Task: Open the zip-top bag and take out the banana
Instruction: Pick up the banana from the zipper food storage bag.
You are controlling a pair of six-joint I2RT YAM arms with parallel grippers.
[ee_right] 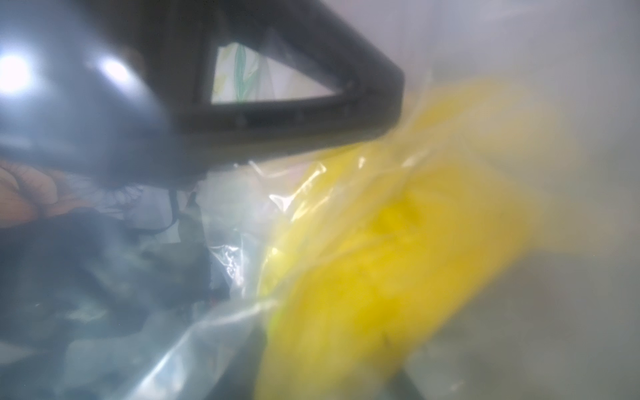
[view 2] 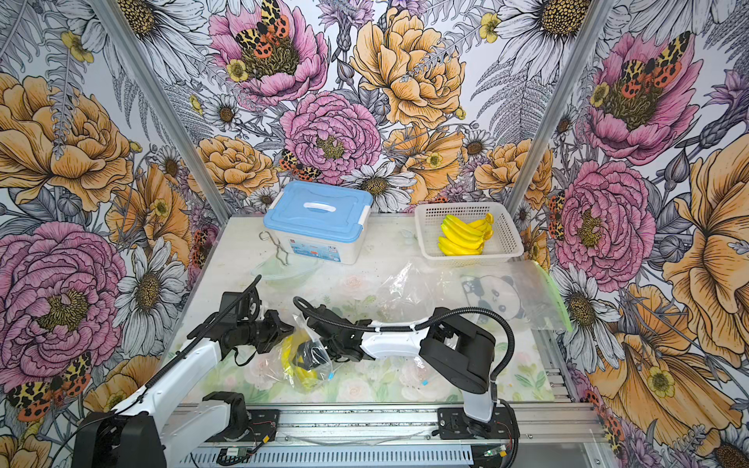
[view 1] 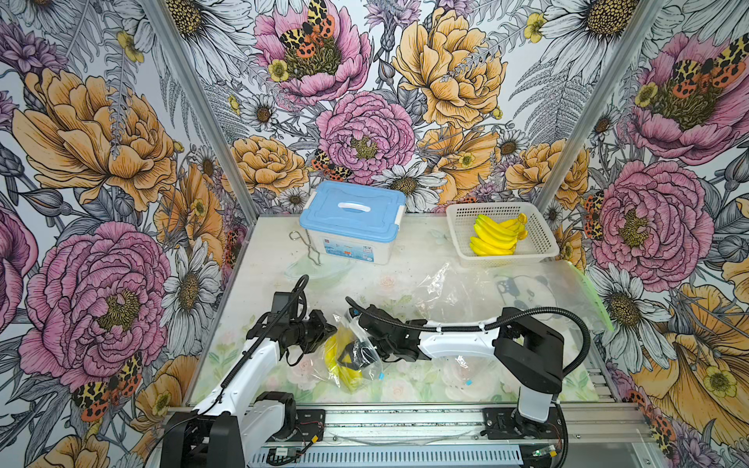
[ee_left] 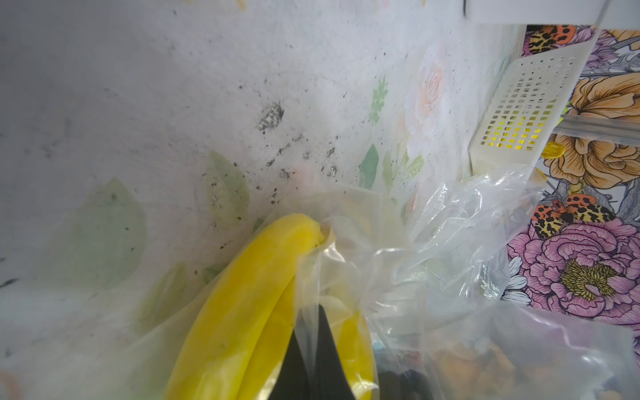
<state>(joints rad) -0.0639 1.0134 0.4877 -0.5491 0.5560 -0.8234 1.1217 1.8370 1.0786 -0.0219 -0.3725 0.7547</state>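
Left fingers (ee_left: 332,367) clamp zip-top bag (view 1: 367,366) film; banana (view 1: 333,356), axis roughly 12-to-6, lies at 9 o'clock of right fingers (view 1: 349,358) (closure indeterminate).

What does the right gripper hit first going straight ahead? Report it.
Most likely the banana: the right gripper points at it inside the zip-top bag, very close. Depth is unclear, so a fold of bag film may come first.

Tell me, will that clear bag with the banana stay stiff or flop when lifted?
Probably floppy: the clear bag is crumpled and creased around the banana. Likely light: thin, see-through film. Possibly slippery, given its glossy glints.
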